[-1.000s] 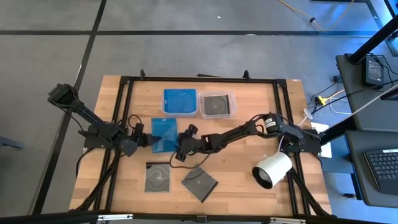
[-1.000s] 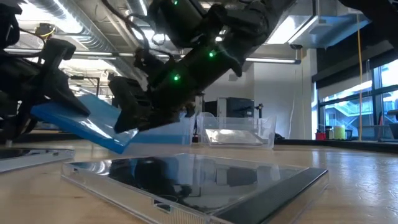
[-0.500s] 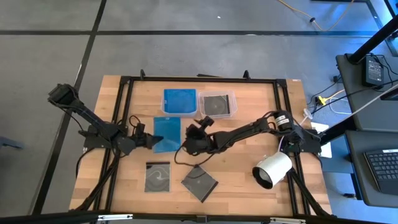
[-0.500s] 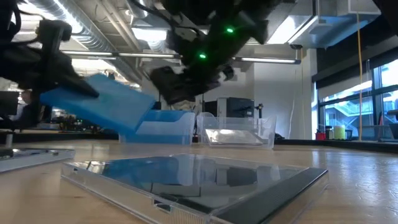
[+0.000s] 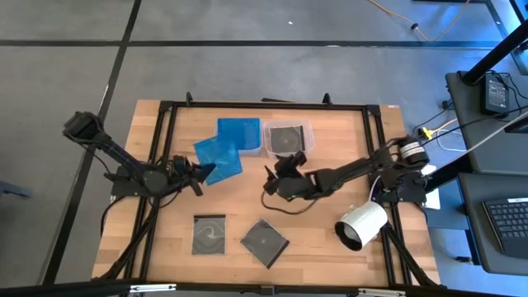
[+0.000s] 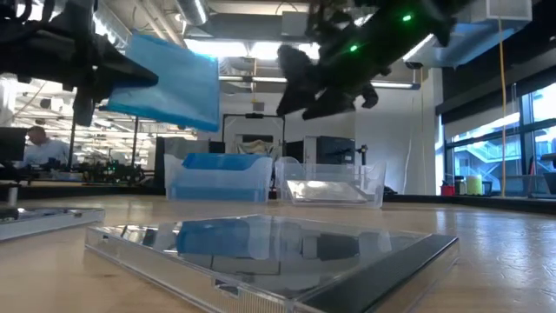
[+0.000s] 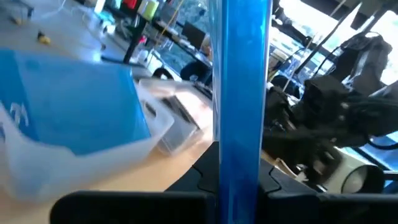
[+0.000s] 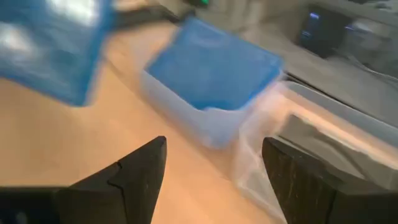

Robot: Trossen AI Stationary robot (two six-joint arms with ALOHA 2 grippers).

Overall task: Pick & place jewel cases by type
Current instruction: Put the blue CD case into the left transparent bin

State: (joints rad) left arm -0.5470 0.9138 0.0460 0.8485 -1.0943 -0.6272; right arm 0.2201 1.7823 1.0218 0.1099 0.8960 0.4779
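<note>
My left gripper point(image 5: 196, 172) is shut on a translucent blue jewel case point(image 5: 219, 157), held in the air just left of the two tubs; it shows high up in the low view point(image 6: 167, 83) and edge-on in the left wrist view point(image 7: 240, 93). My right gripper point(image 5: 279, 178) is open and empty above mid-table, its fingers spread in its wrist view point(image 8: 214, 180). The left tub point(image 5: 238, 135) holds a blue case, the right tub point(image 5: 287, 139) a dark one. Two dark jewel cases point(image 5: 209, 234) point(image 5: 265, 242) lie flat near the near edge. My left gripper pinches the blue jewel case between its two fingers at the case's left edge point(image 6: 130, 80), coming roughly level from the table's left side. The case runs edge-on between the fingers point(image 7: 240, 186). It is lifted clear of the table and tilted.
A white cylinder point(image 5: 361, 224) lies near the right edge. A dark frame rail point(image 5: 264, 106) borders the table. The nearest dark case point(image 6: 269, 252) fills the low view's foreground. Bare wood point(image 5: 322, 223) lies between the right arm and the near edge.
My left gripper has raised the blue case from low over the table to well above it, carrying it toward the far edge and the left tub and turning it. My right gripper has drawn away from the case, up and toward the table's right.
</note>
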